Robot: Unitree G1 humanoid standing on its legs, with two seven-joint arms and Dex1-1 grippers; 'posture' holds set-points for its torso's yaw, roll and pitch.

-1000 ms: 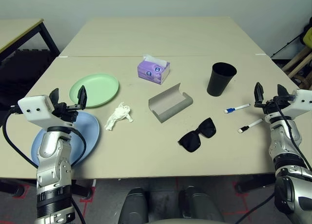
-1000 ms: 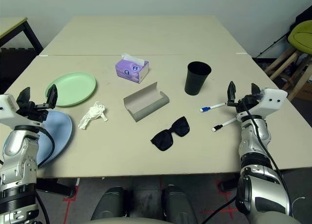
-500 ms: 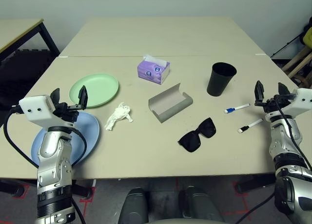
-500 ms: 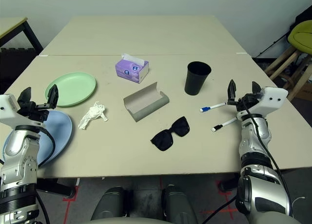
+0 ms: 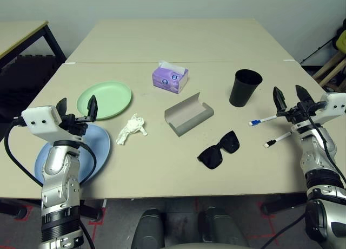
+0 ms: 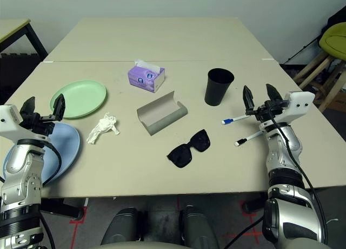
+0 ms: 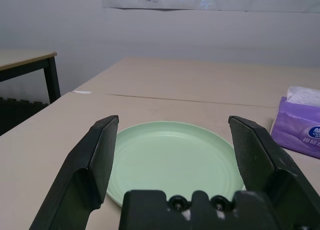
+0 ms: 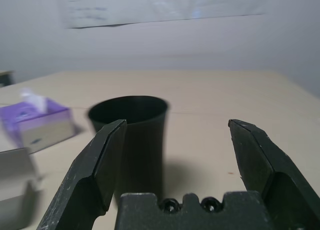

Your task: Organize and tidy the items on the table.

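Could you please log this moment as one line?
left gripper: open, over light blue plate | right gripper: open, above markers | nothing held

Even, soft indoor light; faint shadows; wrist views slightly blurred.

Table (image 5: 162, 168): light beige, one thin darker seam line across it.
Plate (image 5: 105, 100): pale green, plain.
Second plate (image 5: 97, 151): light blue, plain.
Tissue (image 5: 131, 129): white.
Tissue box (image 5: 170, 78): purple with small pale markings, white tissue at top.
Glasses case (image 5: 188, 115): grey.
Sunglasses (image 5: 218, 150): black, frame and lenses.
Cup (image 5: 245, 87): black.
Marker (image 5: 263, 120): white, blue cap.
Second marker (image 5: 277, 139): white, dark tip.
Left claw (image 5: 75, 109) and right claw (image 5: 290, 98): black fingers, silver forearms, white wrist housings.
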